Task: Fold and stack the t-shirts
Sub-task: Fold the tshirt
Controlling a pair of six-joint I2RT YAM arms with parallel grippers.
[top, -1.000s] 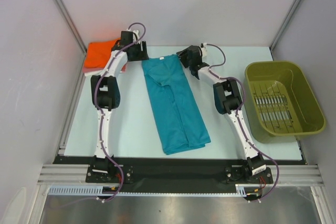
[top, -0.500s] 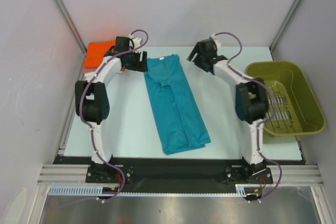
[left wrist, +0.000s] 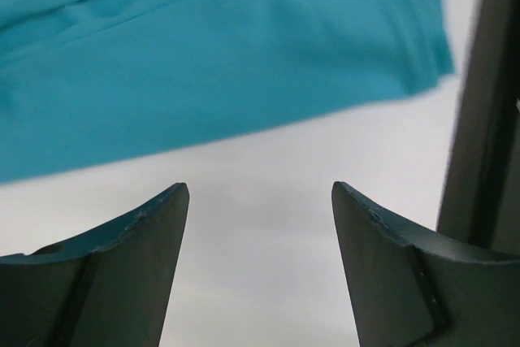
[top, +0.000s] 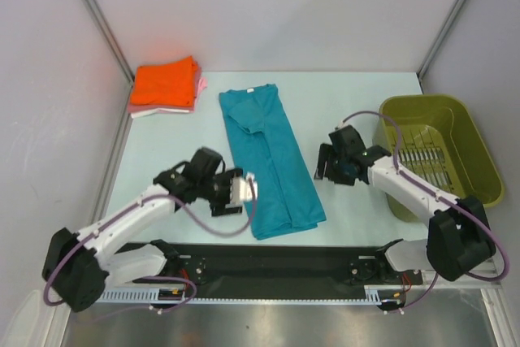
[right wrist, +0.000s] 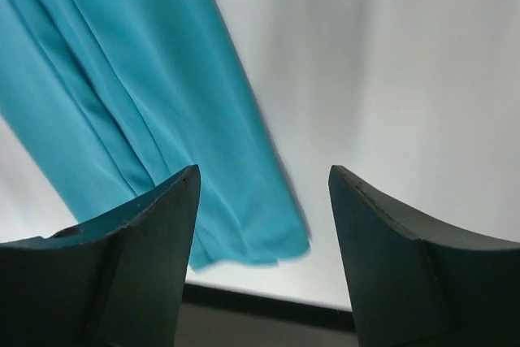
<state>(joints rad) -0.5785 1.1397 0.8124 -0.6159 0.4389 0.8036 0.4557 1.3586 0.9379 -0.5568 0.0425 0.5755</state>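
Observation:
The teal t-shirt lies flat mid-table, folded lengthwise into a long strip running from far to near. It fills the top of the left wrist view and the left of the right wrist view. My left gripper is open and empty, at the strip's left edge near its near end; its jaws frame bare table. My right gripper is open and empty, just right of the strip. A folded orange t-shirt tops a stack with pink and white edges at the far left.
An olive-green plastic basket stands at the right edge, close behind the right arm. The black front rail runs along the near table edge, just below the shirt's near end. Grey walls enclose the table on three sides.
Both arms have swung back from the shirt's far end to its near half, one on each side. The orange stack is now uncovered. The teal shirt has not moved.

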